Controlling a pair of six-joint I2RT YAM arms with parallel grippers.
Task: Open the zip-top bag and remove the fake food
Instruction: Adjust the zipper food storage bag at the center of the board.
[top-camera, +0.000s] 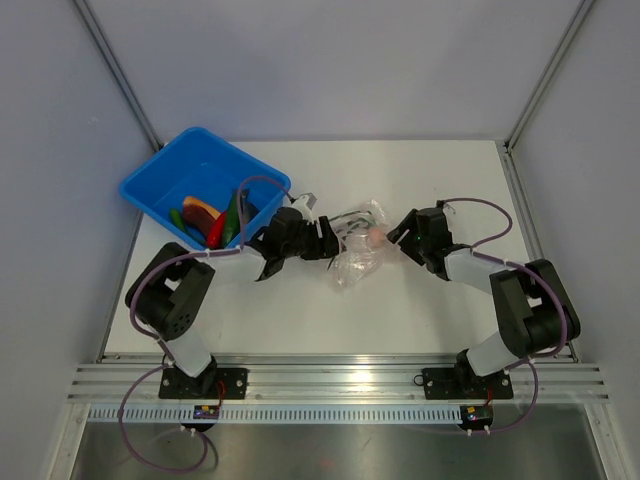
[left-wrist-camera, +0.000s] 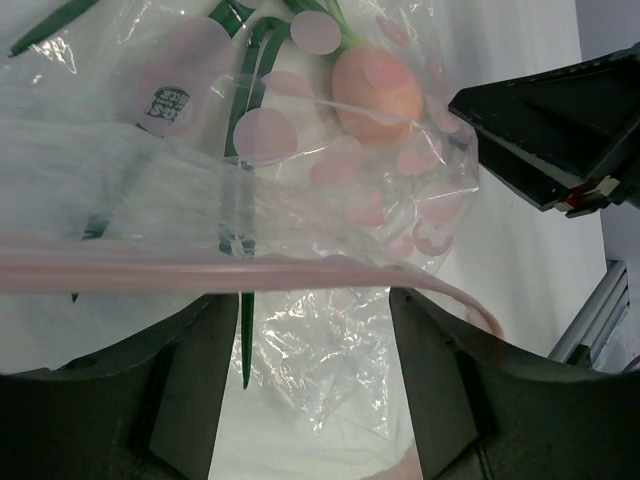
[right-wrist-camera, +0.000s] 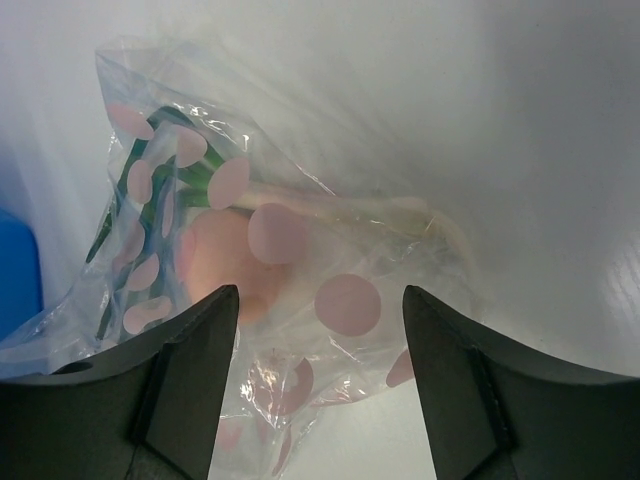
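Note:
The zip-top bag (top-camera: 355, 250) lies crumpled on the table's middle, clear with pink dots. In the left wrist view its pinkish zip strip (left-wrist-camera: 200, 268) runs across just beyond my fingertips. Inside the bag are a pinkish egg-like ball (left-wrist-camera: 378, 85) and green vegetable stems (left-wrist-camera: 245, 110). My left gripper (top-camera: 325, 240) is at the bag's left side, open (left-wrist-camera: 305, 300), with bag film between its jaws. My right gripper (top-camera: 397, 234) is at the bag's right side, open (right-wrist-camera: 318, 292), with the bag (right-wrist-camera: 340, 300) and ball (right-wrist-camera: 220, 262) just ahead. More fake food (top-camera: 205, 222) lies in the blue bin.
The blue bin (top-camera: 165, 175) stands at the back left, close behind my left arm, and holds an orange-tan piece, a red piece and green pieces. Grey walls enclose the table. The metal rail runs along the front edge (top-camera: 340, 380).

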